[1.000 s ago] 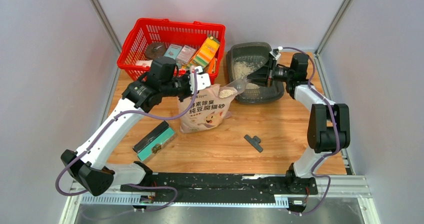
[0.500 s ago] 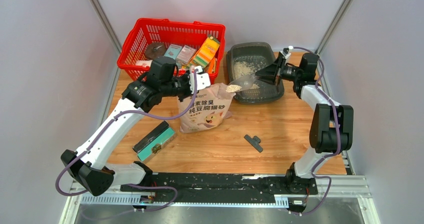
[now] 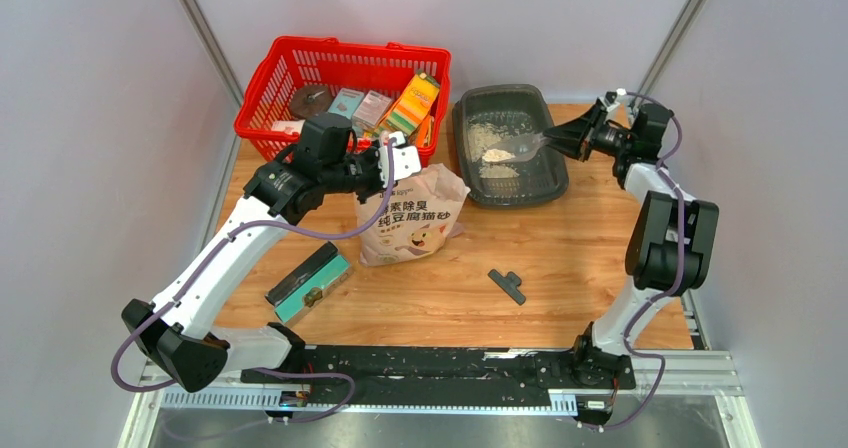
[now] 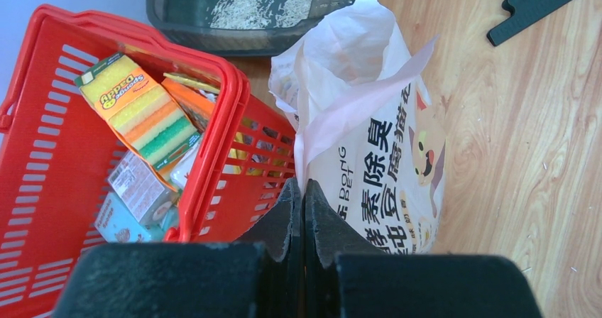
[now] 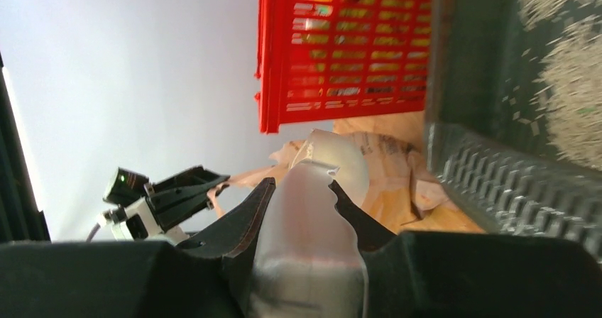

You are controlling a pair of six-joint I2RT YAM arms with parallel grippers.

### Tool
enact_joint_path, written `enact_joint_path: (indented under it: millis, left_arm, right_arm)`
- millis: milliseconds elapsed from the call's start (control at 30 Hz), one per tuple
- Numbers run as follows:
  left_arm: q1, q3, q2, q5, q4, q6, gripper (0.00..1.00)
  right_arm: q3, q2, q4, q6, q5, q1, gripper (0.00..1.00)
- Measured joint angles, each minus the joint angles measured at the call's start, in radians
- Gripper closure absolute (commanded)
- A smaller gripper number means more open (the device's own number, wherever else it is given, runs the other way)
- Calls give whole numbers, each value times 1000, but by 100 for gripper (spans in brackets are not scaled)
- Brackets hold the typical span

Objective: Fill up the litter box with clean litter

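The dark grey litter box [image 3: 470, 108] stands at the back, right of centre, with pale clean litter [image 3: 490, 131] scattered inside. My right gripper [image 3: 574, 140] is shut on the handle of a translucent scoop [image 3: 512, 150]. The scoop's bowl hangs over the box with a heap of granules in it. The pinkish-beige litter bag [image 3: 408, 220] stands upright in front of the basket, and my left gripper [image 3: 403, 161] is shut on its top edge. The left wrist view shows the gripper [image 4: 304, 184] pinching the bag [image 4: 387, 155] rim, box [image 4: 184, 20] beyond. The right wrist view shows the scoop [image 5: 312, 197] between my fingers.
A red mesh basket [image 3: 280, 63] of sponges and small boxes stands left of the litter box, close behind the bag. A teal-and-black box [image 3: 307, 281] lies at the front left. A black clip [image 3: 508, 285] lies on the wood at the front right.
My right gripper has carried the loaded scoop rightward from above the bag's mouth to over the litter box. The left gripper and bag have stayed still.
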Motion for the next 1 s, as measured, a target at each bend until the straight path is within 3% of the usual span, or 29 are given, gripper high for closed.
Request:
enact_joint_path:
  millis: [400, 767, 1000]
  left_arm:
    - [0, 0, 0, -1, -1, -1, 100]
    - [0, -4, 0, -4, 2, -5, 100]
    - [0, -5, 0, 0, 6, -5, 100]
  right_arm:
    - [300, 210, -400, -386, 181, -135, 100]
    - [460, 216, -699, -696, 424, -113, 100]
    - [521, 213, -781, -775, 533, -80, 100]
